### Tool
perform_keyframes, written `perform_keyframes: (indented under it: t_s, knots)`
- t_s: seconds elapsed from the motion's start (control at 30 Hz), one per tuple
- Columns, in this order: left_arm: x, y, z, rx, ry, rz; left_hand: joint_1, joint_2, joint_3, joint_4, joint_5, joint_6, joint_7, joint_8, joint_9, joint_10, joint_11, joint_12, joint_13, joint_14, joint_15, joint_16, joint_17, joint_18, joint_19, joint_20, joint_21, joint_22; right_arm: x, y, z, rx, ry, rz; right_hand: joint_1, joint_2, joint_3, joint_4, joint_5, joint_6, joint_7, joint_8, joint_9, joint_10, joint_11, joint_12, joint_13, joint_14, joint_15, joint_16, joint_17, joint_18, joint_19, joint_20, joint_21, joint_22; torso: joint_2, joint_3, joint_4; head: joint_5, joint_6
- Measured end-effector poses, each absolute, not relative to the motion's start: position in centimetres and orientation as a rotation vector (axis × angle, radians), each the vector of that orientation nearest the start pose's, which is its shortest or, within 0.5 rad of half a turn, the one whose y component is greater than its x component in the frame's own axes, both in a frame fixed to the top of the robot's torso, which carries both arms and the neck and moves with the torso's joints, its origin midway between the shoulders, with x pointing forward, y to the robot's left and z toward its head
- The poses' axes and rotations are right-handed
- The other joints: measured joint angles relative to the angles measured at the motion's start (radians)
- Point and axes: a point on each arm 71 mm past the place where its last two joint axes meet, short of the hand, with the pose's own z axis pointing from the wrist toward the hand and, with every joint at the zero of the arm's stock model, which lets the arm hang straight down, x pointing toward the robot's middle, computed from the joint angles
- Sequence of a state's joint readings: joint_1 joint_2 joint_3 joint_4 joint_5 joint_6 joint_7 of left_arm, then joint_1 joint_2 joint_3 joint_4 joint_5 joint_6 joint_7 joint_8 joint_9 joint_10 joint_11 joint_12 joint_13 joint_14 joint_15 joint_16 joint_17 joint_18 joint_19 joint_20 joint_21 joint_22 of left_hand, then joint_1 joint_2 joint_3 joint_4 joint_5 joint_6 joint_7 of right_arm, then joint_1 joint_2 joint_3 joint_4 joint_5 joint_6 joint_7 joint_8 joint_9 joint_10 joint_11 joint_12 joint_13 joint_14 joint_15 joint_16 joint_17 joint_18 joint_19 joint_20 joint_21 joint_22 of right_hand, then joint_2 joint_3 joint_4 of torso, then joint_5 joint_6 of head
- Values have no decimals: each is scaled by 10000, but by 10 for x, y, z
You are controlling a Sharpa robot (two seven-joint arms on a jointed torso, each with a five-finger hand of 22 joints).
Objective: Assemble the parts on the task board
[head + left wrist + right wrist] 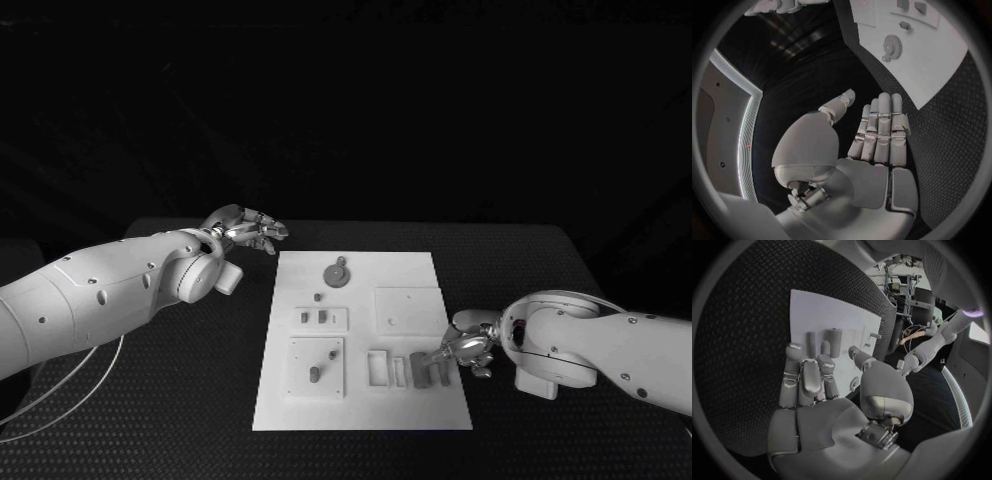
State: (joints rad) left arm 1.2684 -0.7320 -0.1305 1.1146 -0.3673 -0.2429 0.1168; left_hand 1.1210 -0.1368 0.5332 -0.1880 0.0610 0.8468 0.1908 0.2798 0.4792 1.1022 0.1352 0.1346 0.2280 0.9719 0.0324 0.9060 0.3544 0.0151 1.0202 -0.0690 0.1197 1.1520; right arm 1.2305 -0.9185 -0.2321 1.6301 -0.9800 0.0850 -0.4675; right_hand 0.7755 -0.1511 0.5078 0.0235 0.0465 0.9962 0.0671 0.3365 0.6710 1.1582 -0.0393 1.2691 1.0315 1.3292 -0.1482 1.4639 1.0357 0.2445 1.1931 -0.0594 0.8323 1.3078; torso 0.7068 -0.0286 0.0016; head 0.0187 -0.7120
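**Right hand at the board's near edge, left hand resting away**

On the black table (173, 400) lies the white task board (361, 340), with grey parts on it: a gear (336, 273) near the far end and upright slabs (421, 368) at the near right. The right hand (469, 350) reaches over these slabs, fingers apart, gripping nothing. The left hand (248, 228) stays beside the board's far left corner, fingers straight and empty.

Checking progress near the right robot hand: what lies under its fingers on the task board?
The right robot hand hovers over the task board's near right corner, where upright grey parts stand beside empty slots. Whatever lies directly beneath the fingers is covered.
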Motion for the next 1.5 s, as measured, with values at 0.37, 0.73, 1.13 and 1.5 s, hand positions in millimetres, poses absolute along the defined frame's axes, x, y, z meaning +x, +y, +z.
perform_keyframes:
  t_s: [0.37,0.73,1.13,1.5]
  knots:
    - [555,280,-206,-8898,16695,-9950,0,0,-23,23,0,0,0,0,1,0,0,0,-6,0,0,0,9,0,0,0,0,-1,421,-211,-281,1641,24935,4467,0,0,3,-114,0,-67,68,-174,-69,-24,24,-49,-47,-37,39,0,-80,0,-2,2,0,-1,4,13,-9,29,-42]
    - [555,280,-206,-8902,16695,-9952,0,0,-23,23,0,0,0,-1,1,0,0,0,-5,0,0,0,10,0,0,0,0,8,425,-205,-293,1366,24948,4080,0,-1,20,-184,0,-122,120,-289,-119,-74,74,-147,-128,-72,74,-1,-208,-3,-4,6,0,-2,5,21,-9,108,-92]
    - [554,280,-206,-8901,16702,-9963,0,0,-23,23,0,0,0,-1,-8,0,0,0,-5,0,0,0,17,0,0,0,0,6,428,-191,-298,1212,24748,4073,-80,-82,30,-196,0,-123,120,-269,-85,-103,110,-157,-127,-104,110,-1,-294,-33,-38,39,0,-3,4,19,-11,131,-129]
    - [554,279,-206,-8902,16706,-9965,-39,39,-17,72,0,0,0,-1,-7,1,-1,39,-13,0,0,0,26,0,-1,0,-38,5,431,-183,-298,1222,24597,4167,-194,-195,204,-175,0,-126,122,-378,-81,-143,149,-196,-112,-131,137,-1,-364,-35,-93,21,0,-4,-3,7,-7,137,-151]
